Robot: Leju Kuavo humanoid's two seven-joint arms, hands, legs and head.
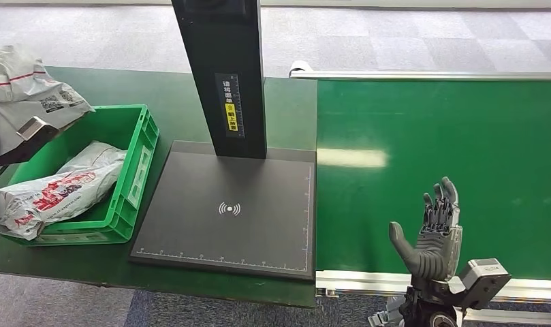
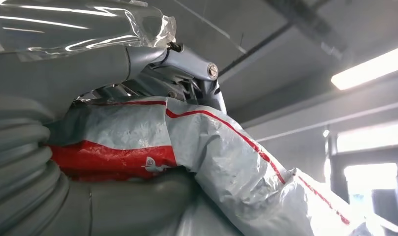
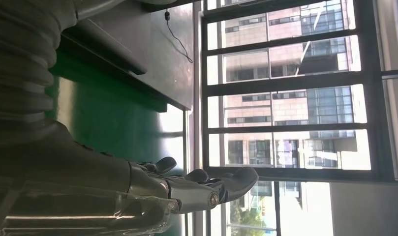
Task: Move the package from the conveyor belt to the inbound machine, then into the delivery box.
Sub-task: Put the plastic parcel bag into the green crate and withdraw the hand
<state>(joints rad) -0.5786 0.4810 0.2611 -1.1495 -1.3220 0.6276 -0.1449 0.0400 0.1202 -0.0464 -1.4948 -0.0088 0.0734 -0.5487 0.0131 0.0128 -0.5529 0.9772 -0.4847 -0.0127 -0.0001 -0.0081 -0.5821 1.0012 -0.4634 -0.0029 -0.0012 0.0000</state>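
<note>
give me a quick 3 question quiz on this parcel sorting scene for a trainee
1. True or false: the green crate already holds a package.
2. Which hand grips the grey-and-red package?
A. left
B. right
C. neither
3. Fill in: the right hand hovers with fingers apart over the green ____.

Key:
1. True.
2. A, the left hand.
3. Conveyor belt.
</note>
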